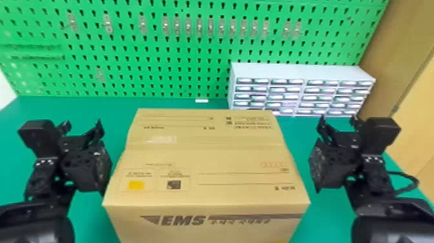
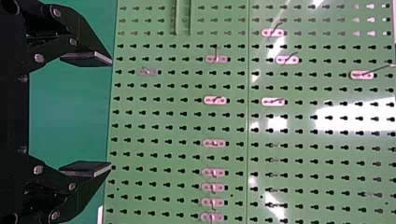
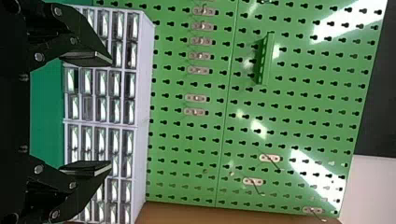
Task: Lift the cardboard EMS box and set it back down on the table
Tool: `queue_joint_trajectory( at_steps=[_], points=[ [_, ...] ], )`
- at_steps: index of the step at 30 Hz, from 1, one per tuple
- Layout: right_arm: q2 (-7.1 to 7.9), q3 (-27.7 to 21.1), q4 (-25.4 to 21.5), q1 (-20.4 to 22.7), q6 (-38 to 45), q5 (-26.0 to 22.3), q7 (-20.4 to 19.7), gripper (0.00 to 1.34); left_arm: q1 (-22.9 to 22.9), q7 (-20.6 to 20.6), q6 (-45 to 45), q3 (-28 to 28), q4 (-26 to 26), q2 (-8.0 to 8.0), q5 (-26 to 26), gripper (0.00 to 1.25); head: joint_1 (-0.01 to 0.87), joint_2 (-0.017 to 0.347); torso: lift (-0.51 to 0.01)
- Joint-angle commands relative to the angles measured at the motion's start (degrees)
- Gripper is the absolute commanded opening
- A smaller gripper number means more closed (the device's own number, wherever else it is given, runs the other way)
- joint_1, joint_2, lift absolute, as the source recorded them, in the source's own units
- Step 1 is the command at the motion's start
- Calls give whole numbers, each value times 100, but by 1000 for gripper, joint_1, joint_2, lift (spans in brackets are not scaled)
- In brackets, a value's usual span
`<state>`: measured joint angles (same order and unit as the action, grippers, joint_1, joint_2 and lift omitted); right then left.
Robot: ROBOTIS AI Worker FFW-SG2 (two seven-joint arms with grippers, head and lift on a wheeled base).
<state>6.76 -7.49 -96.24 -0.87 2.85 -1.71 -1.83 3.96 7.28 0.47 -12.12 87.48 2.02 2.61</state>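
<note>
On the table, between the arms, sits the box, with the left claw and right claw out at its sides, both spread wide and holding nothing. For the lift I'd bring them in evenly at matching height, below the top edge, and press just enough that the cardboard doesn't buckle, then go up slow and level, cause a lopsided squeeze would probably twist it.
</note>
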Motion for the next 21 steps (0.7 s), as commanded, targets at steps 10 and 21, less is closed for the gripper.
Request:
queue_joint_trajectory(
  at_steps=[10, 21],
  points=[
    [9, -15, 0, 25, -4, 4, -1, 861, -36, 2, -3, -27, 41, 0, 12, 787, 678, -14, -1],
    [-44, -51, 0, 34, 5, 39, -1, 862, -62, 2, 6, 0, 41, 0, 12, 787, 678, -14, -3]
  ],
)
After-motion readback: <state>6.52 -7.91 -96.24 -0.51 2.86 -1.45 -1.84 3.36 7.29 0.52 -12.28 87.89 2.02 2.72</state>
